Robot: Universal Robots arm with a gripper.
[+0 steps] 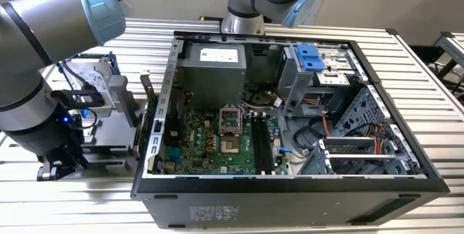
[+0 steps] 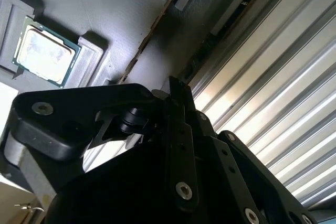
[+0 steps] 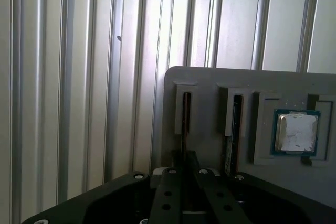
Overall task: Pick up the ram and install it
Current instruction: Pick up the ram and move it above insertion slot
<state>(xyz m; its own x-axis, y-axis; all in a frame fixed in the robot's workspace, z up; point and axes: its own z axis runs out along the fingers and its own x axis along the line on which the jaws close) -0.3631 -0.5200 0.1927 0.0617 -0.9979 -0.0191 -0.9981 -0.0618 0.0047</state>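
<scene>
No text could be read with certainty. A white label (image 1: 219, 55) sat on the grey power supply (image 1: 210, 84) inside the computer case (image 1: 305, 198), but its print was too small to make out. A block of pale print (image 1: 214, 212) stood on the case's dark outer wall, also not legible. In the first wrist view, the square silver chip (image 3: 297, 132) showed no readable marks.

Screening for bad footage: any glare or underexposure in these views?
Second wrist view: strong glare on the ribbed table, gripper nearly black. First wrist view: silver chip washed out. Exterior view: evenly lit across the computer case.
</scene>
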